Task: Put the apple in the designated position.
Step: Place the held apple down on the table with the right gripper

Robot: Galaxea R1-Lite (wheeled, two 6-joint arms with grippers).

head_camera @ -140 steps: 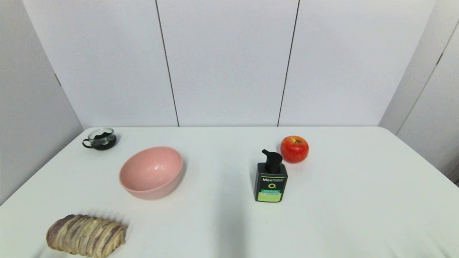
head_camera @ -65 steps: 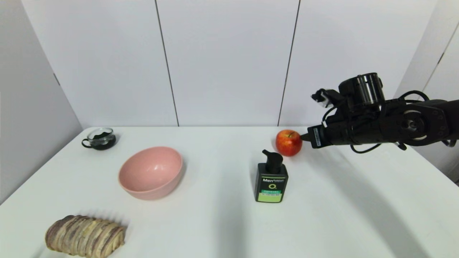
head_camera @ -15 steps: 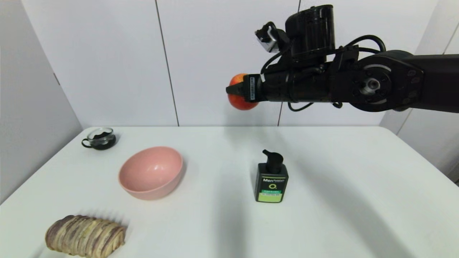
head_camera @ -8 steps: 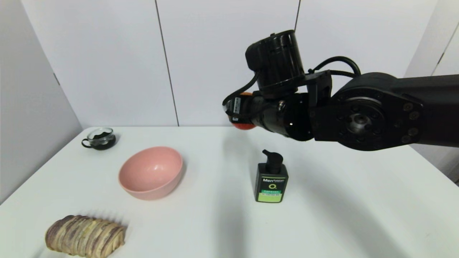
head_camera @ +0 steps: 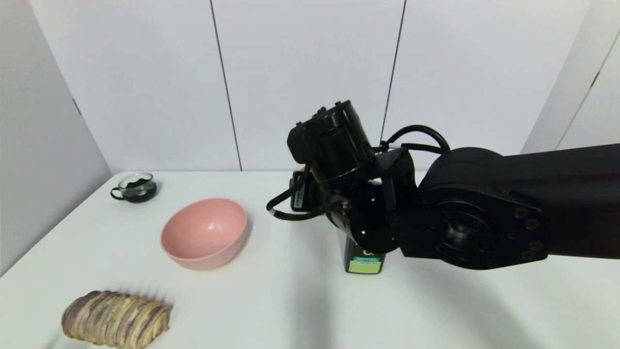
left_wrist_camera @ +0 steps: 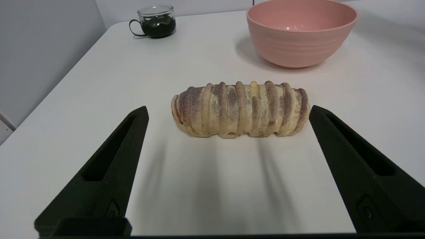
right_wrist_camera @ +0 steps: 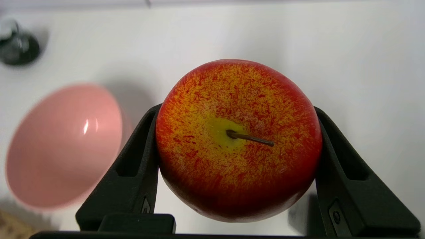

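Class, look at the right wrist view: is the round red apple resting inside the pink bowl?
No: the round red apple is clamped between the right end effector fingers, with the pink bowl empty off to one side.

Bare tabletop (head_camera: pixel 286 271) btwn pink bowl (head_camera: pixel 204 232) & pump bottle (head_camera: pixel 364 261): passable. R gripper (right_wrist_camera: pixel 235 142) w/ apple (right_wrist_camera: pixel 238 139) fills that gap from above. Bread loaf (head_camera: pixel 115 319) blocks near-left corner; cup (head_camera: pixel 135 187) far-left.

Walls: plain white panels (head_camera: pixel 310 82) with thin dark vertical seams, standing behind the table.
Side wall: a grey panel (head_camera: pixel 38 160) running along the table's left edge.
Furniture: one white table (head_camera: pixel 271 310) with rounded far corners.
Light: soft and even, throwing faint grey shadows on the tabletop.
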